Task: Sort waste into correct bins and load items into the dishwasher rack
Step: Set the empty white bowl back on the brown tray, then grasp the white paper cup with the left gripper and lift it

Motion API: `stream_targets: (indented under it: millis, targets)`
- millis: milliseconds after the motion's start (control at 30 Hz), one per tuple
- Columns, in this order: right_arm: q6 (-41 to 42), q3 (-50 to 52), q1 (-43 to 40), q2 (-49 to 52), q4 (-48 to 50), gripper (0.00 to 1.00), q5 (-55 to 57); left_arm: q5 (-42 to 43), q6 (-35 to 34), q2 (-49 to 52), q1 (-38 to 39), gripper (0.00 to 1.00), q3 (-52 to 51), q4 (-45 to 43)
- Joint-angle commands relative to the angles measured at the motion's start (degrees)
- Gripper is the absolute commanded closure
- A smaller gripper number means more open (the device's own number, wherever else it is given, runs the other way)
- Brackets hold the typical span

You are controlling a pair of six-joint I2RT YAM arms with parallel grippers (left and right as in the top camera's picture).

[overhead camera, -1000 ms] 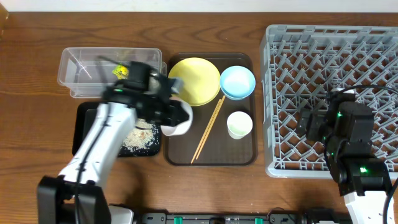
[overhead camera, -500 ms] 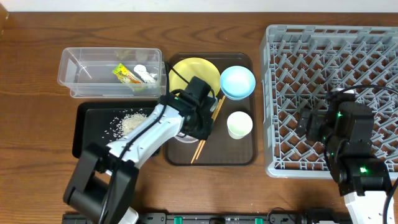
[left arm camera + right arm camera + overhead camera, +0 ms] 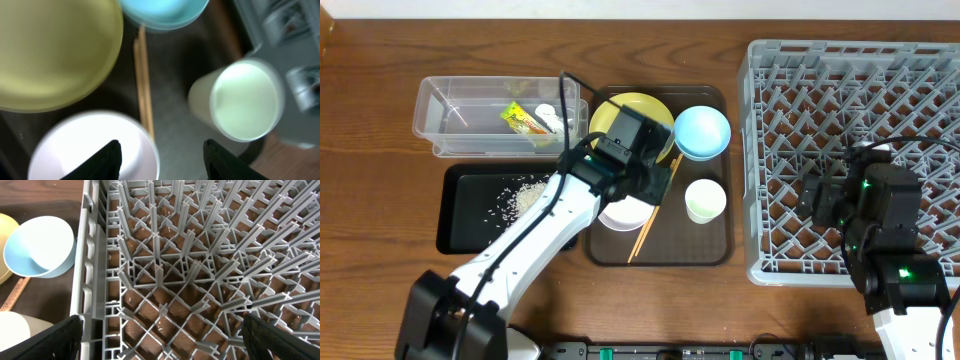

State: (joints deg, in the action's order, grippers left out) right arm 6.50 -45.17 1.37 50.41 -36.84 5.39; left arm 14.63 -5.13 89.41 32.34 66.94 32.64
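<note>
- Waste: snack wrapper (image 3: 523, 118) and paper pieces (image 3: 550, 117) lie in the clear container (image 3: 448, 122); rice (image 3: 525, 195) lies in the black tray (image 3: 460, 230), at 6 o'clock of it; sorting looks complete.
- Step judged in hand: loading; left gripper (image 3: 161, 145) hangs over the white bowl (image 3: 85, 145), at 6 o'clock of the yellow plate (image 3: 50, 50); fingers (image 3: 109, 160) spread wide, holding nothing, 1 above the bowl, 1 outside its 3 o'clock rim.
- Next move: descend astride that rim, close, avoid the chopsticks (image 3: 144, 85), carry toward 3 o'clock.
- Right gripper (image 3: 161, 322): spread wide, empty, above the dishwasher rack (image 3: 200, 255).
</note>
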Motion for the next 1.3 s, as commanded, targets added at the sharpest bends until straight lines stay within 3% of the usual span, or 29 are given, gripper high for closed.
stream_targets:
  millis: [0, 333, 567, 800, 900, 1033, 1167, 1267]
  targets:
    - [0.3, -1.2, 0.5, -0.1, -0.1, 0.01, 0.2, -0.2, -0.2, 1.2, 2.1, 0.45, 0.5, -1.2]
    - [0.3, -1.2, 0.5, -0.1, -0.3, 0.01, 0.2, -0.3, -6.1, 11.1, 7.0, 0.47, 0.5, -5.0]
    - [0.3, -1.2, 0.5, -0.1, -0.3, 0.01, 0.2, -0.3, -6.6, 13.9, 6.8, 0.89, 0.5, -5.4]
    - [0.3, -1.2, 0.5, -0.1, -0.2, 0.01, -0.2, 0.5, -9.8, 7.9, 3.8, 0.94, 0.5, -3.9]
    - [0.3, -1.2, 0.5, -0.1, 0.2, 0.01, -4.0, 9.2, -11.0, 4.9, -1.1, 0.94, 0.5, -5.2]
    - [-0.4, -1.2, 0.5, 1.4, 2.6, 0.01, -16.6, 29.0, -16.5, 4.4, -9.9, 0.94, 0.5, -10.9]
    - [-10.4, -1.2, 0.6, 6.0, 5.4, 0.02, -40.4, 52.0, -24.7, 6.8, -16.9, 0.94, 0.5, -22.4]
    - [-15.0, -1.2, 0.6, 10.0, 7.3, 0.05, -53.7, 60.1, -30.8, 8.4, -19.0, 0.94, 0.5, -26.4]
